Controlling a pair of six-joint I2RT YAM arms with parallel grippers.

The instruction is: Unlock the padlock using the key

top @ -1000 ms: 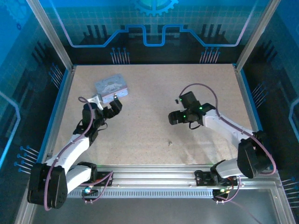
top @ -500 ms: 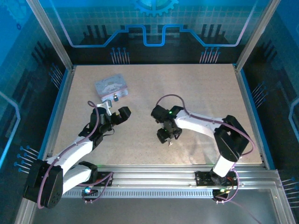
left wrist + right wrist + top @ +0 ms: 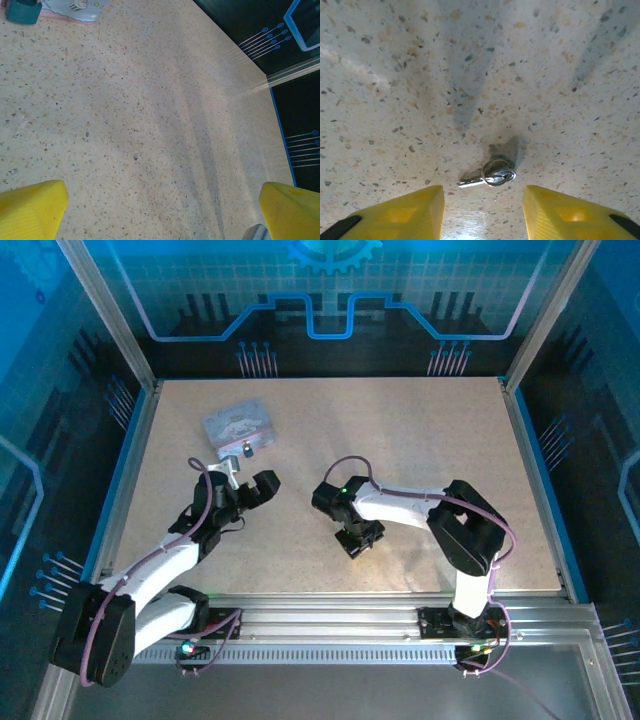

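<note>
Key: a small silvery key [image 3: 489,177] on its split ring lies flat on the speckled tabletop [image 3: 555,75], just ahead of the gap between the right gripper's pads.
Right gripper [image 3: 482,202]: yellow fingers partway apart and low over the key, with nothing pinched yet.
Left gripper [image 3: 162,205]: spread wide and empty.
Padlock [image 3: 246,450]: tucked against the embossed tin [image 3: 237,423], well apart from the key.
Handling: light, stiff, slick metal that will likely skid when nudged. The ring end stands proudest, so I'd pinch there.
</note>
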